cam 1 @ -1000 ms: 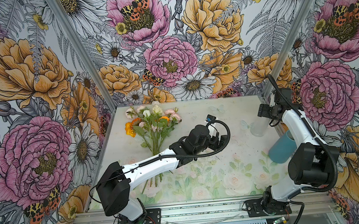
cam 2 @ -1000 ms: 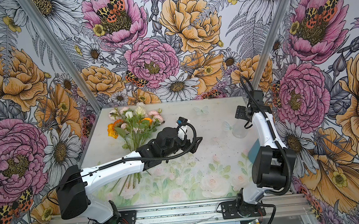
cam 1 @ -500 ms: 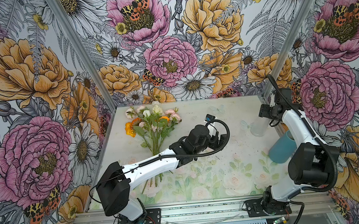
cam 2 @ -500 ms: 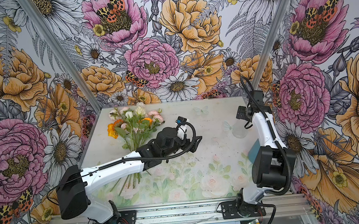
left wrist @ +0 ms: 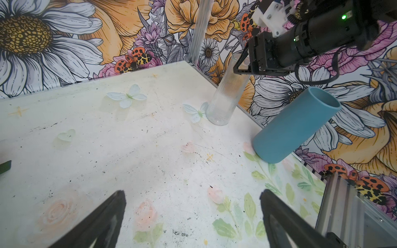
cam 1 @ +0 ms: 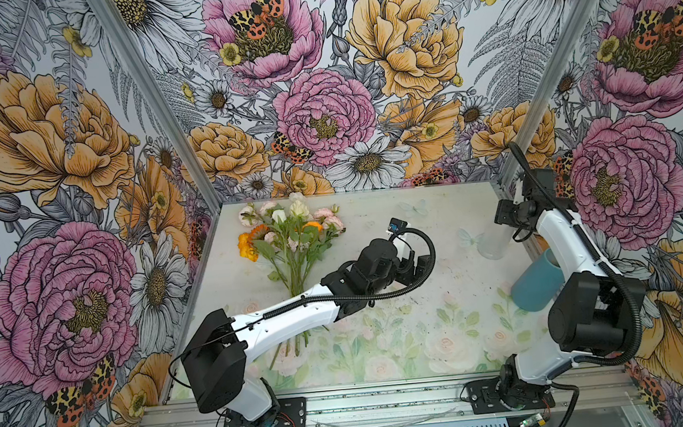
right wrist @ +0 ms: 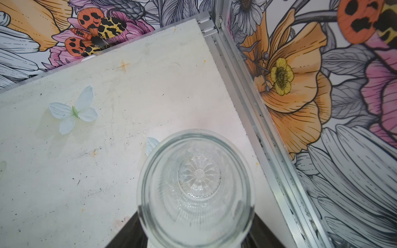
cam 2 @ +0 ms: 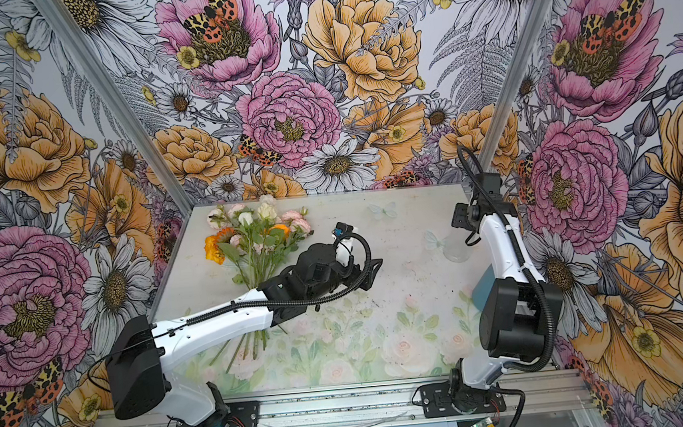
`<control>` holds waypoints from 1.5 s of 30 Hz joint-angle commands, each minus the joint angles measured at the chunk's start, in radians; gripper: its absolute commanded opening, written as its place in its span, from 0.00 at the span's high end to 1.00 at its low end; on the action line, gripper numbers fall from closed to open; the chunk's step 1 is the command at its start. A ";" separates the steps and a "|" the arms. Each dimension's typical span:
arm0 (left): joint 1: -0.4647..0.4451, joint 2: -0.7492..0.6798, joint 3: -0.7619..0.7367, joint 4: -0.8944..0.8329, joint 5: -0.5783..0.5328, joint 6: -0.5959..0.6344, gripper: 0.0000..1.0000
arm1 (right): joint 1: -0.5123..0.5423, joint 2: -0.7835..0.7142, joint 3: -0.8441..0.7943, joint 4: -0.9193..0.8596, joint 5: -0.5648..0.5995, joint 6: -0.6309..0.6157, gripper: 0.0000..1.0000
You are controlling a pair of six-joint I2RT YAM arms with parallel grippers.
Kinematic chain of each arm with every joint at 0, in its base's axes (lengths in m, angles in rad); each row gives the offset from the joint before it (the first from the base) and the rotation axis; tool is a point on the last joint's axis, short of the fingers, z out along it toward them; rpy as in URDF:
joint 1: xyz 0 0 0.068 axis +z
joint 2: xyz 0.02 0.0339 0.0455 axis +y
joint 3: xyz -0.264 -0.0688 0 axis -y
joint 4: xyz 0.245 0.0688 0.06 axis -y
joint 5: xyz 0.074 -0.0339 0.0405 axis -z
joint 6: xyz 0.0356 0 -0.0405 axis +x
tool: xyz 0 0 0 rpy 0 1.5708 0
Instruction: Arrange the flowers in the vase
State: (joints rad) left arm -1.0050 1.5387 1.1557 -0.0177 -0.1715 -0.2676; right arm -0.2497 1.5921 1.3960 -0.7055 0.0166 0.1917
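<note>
The flowers (cam 1: 292, 239) (cam 2: 258, 237) lie in a loose bunch at the back left of the table, blooms toward the back wall, their stems running under my left arm. My left gripper (cam 1: 419, 264) (left wrist: 192, 193) hovers open over bare table near the middle, to the right of the bunch, holding nothing. The clear ribbed glass vase (cam 1: 494, 240) (left wrist: 225, 96) (right wrist: 195, 189) stands upright and empty near the right edge. My right gripper (cam 1: 502, 216) (right wrist: 195, 214) comes down from above, one finger pressed against each side of its upper part.
A blue cylindrical container (cam 1: 537, 282) (left wrist: 294, 126) leans tilted at the right edge, just in front of the vase and beside my right arm. Aluminium frame rails (right wrist: 247, 90) and papered walls close in the table's back and sides.
The right gripper's fingers have closed in around the glass vase. The vase, the flowers and the left arm stay where they were.
</note>
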 commanded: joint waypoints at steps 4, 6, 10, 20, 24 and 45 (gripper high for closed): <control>0.003 -0.028 -0.011 0.016 -0.024 -0.021 0.02 | 0.000 0.001 -0.008 0.017 -0.024 -0.013 0.36; 0.004 -0.025 -0.012 0.016 -0.021 -0.022 0.01 | 0.000 -0.013 -0.021 0.016 -0.030 -0.009 0.36; 0.003 -0.016 -0.004 0.017 -0.010 -0.019 0.01 | 0.001 -0.039 -0.053 0.018 -0.020 -0.007 0.31; 0.005 -0.008 0.012 0.010 -0.002 0.006 0.01 | 0.005 -0.072 -0.184 0.184 -0.002 0.001 0.02; 0.005 -0.021 -0.013 0.009 -0.009 -0.002 0.01 | 0.009 -0.089 -0.224 0.261 0.037 0.006 0.01; 0.028 -0.032 -0.049 -0.002 -0.002 -0.018 0.01 | 0.033 -0.116 -0.442 0.684 0.025 -0.037 0.05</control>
State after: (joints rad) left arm -0.9905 1.5311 1.1194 -0.0193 -0.1711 -0.2817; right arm -0.2253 1.5162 0.9867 -0.1608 0.0544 0.1749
